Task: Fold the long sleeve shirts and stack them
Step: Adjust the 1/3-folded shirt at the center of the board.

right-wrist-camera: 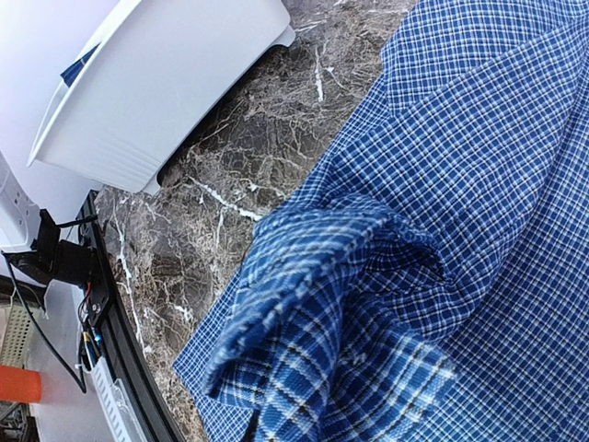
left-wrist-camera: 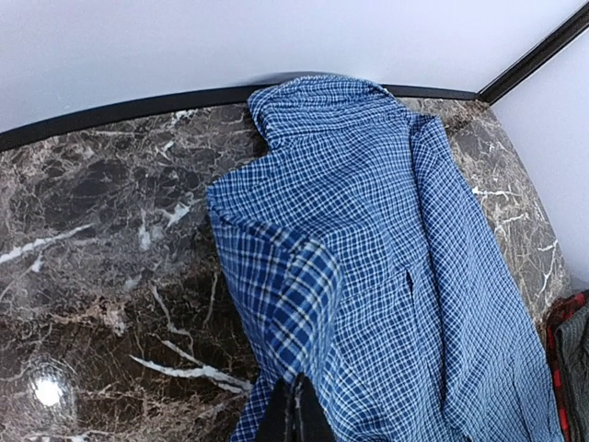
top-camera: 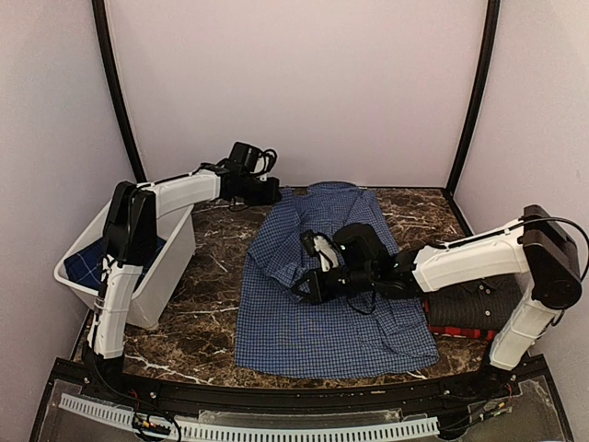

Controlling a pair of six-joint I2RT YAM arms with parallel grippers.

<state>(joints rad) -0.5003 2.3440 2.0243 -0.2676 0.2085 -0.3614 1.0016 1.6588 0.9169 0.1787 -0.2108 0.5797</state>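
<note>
Top external view: blue-and-white small-check cloth shirt lies spread on the dark marble table. The right gripper grasps a bunched fold of it. The left gripper is clenched at its far-left corner.

blue check shirt on table | right pincer pinching its fold | left pincer at far corner

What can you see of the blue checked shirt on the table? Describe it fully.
The blue-and-white checked shirt, soft woven cloth, lies spread on the marble table, collar toward the far wall. One side is bunched up, pinched in the shut right gripper. The left gripper, shut, meets its far-left edge.
</note>
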